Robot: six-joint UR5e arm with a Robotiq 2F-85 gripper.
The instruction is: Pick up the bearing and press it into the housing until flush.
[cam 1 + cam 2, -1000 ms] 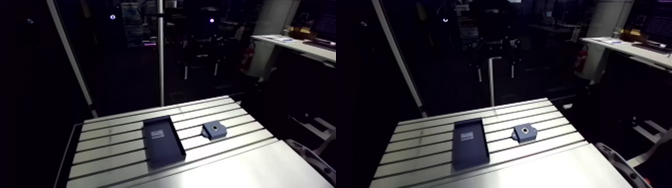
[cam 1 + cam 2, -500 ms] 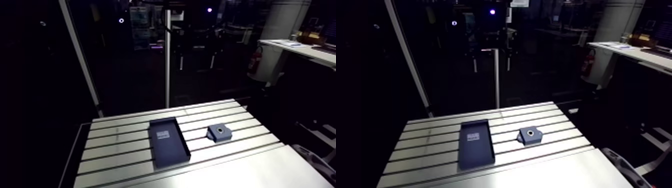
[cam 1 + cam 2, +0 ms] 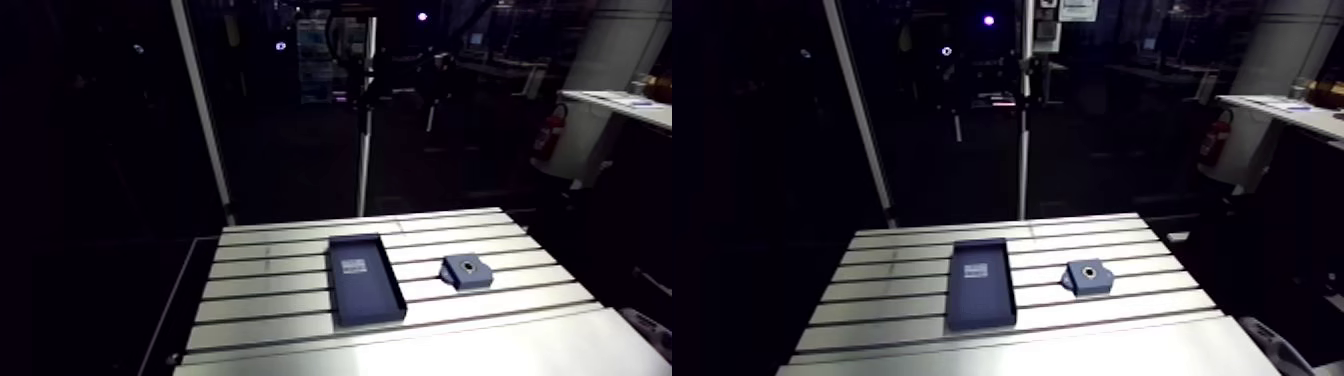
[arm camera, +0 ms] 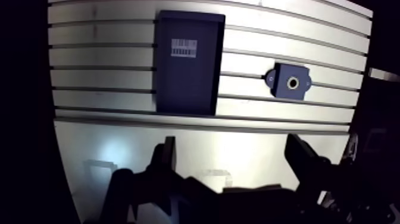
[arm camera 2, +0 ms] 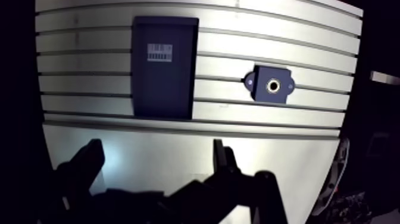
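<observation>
Arm view first: the slotted table (image 3: 260, 300) fills the lower part of the scene, pale metal under dim light. On it lies a dark blue tray (image 3: 365, 295), long and shallow, its long sides running across the slots. A small white label (image 3: 353, 266) sits on the tray floor, towards the far end. Just off to the side of the tray, apart from it, there's the housing (image 3: 468, 272), a little blue block lying flat with a round hole on top. Nearer the camera the slots give way to a smooth plate. The claw shows dark at the top of this view.

Now the wrist view, and here's the claw (image 4: 231, 146): spread wide, nothing between its two dark fingers (image 4: 166, 158), hanging above the smooth plate. Tray and housing are both ahead of it on the slotted part, the tray ahead of one finger, the housing ahead of the other. The label shows a barcode. The housing has a small ear on either side, and a pale ring runs round its dark centre hole. Whether that ring is the bearing, I can't tell; no loose bearing can be made out.
</observation>
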